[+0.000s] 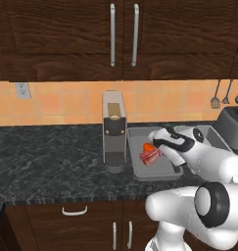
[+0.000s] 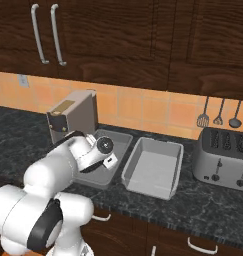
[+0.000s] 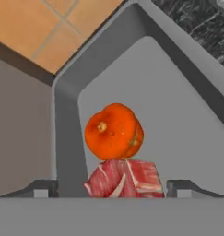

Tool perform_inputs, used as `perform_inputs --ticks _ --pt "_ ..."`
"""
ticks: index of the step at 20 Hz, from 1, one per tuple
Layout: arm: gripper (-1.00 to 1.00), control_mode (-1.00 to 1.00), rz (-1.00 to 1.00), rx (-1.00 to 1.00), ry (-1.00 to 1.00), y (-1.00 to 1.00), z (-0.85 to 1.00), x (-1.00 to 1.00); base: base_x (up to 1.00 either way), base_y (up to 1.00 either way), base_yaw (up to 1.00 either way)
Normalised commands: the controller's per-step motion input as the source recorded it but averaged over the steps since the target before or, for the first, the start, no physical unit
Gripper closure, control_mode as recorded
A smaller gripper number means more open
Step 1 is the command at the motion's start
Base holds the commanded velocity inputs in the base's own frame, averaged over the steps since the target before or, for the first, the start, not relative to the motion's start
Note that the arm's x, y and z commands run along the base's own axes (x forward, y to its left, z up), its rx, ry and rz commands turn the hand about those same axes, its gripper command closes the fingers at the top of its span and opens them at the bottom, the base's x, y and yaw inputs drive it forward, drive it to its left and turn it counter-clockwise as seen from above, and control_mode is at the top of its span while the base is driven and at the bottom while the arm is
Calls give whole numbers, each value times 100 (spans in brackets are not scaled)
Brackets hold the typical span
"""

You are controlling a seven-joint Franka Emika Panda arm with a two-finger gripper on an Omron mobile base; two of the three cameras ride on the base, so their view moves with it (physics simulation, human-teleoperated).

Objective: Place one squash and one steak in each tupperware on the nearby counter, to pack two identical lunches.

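Hand view: tool wide apart astride steak (seemingly untouched), beside squash.

A rendered home kitchen; dark brown wooden cabinets over an orange tiled backsplash; speckled black stone countertop; silver four-slot toaster; hanging utensils.

Orange squash, white-streaked red steak
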Motion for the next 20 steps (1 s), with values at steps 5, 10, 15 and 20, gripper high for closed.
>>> perform_inputs --ticks 5,10,15,20 --pt "-100 -100 0 -5 -9 -6 100 -66 0 0 0" --pt "-100 -100 -1 -13 22 -1 60 -95 0 0 0" --pt "-100 -100 4 -16 22 0 -2 -100 0 0 0" --pt "-100 -100 19 -18 2 11 42 -73 0 0 0"
